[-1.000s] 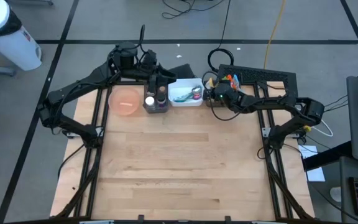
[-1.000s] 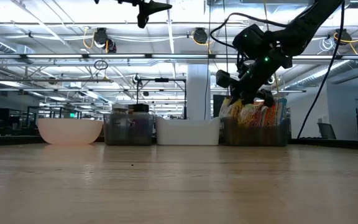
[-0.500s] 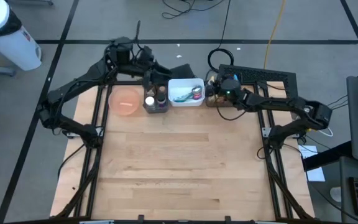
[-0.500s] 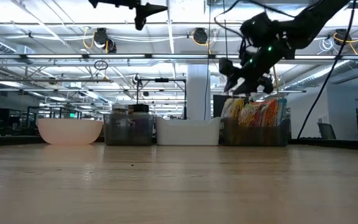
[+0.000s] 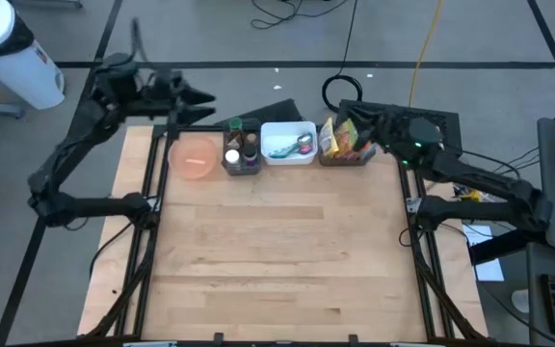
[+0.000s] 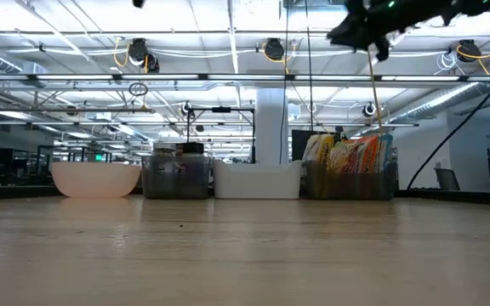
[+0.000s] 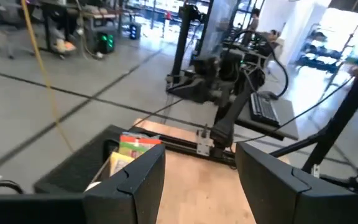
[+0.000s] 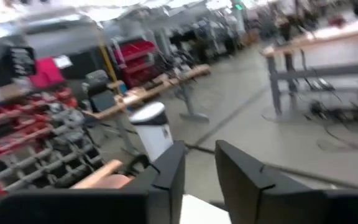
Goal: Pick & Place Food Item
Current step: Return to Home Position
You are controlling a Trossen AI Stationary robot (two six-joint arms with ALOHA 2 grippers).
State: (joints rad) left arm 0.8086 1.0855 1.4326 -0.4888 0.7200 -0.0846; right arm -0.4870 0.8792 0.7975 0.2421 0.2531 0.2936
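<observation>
- Left gripper (image 7: 197, 168): fingers (image 7: 132, 183) about half open with nothing between them. It hangs off the tabletop's (image 5: 277, 251) far left corner (image 5: 203, 96), above the floor.
- Right gripper (image 8: 199, 165): fingers (image 8: 166, 177) a little apart and empty. It is raised high (image 6: 340, 36), just behind the right black bin (image 5: 345, 157).
- Four containers line the far edge, side by side: pink bowl (image 5: 194, 157), left black bin (image 5: 242, 166), white bin (image 5: 288, 130) and right black bin. The rest of the wood, down to the near edge, is open.
- One yellow noodle pack (image 6: 317, 151) stands on end at the right black bin's left end, long axis vertical, with other packs beside it.
- The left black bin holds bottles; I cannot tell how many.
</observation>
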